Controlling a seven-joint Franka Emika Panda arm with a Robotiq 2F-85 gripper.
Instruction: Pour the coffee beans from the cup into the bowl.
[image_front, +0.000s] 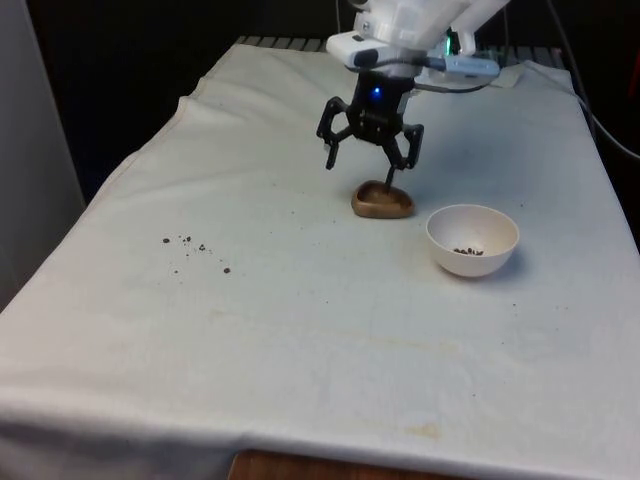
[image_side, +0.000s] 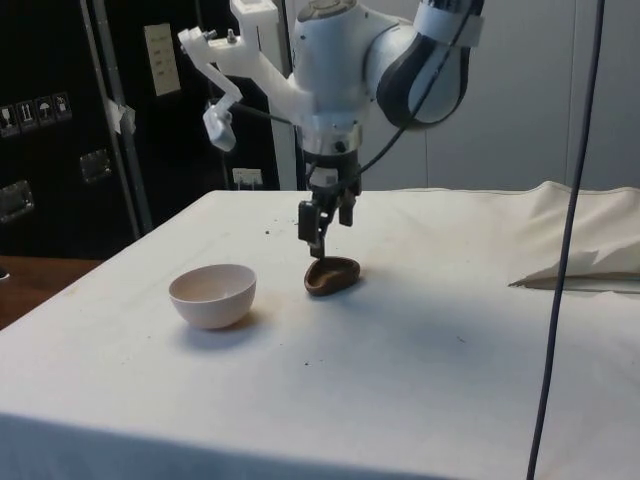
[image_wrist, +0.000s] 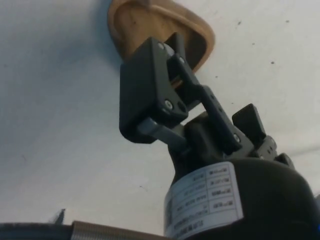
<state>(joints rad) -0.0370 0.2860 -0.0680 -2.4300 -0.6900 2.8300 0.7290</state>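
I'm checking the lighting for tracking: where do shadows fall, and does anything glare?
Front view: soft, even light, a faint shadow beside the bowl and under the wooden cup. Side view: the bowl casts a dim shadow on the cloth; no glare.

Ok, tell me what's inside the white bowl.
The front view shows a few dark coffee beans at the bottom of the white bowl. In the side view the bowl's wall covers its inside, so they cannot be seen there.

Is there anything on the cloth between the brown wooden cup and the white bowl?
No. In the front view, bare white cloth separates the brown wooden cup from the white bowl; the side view agrees.
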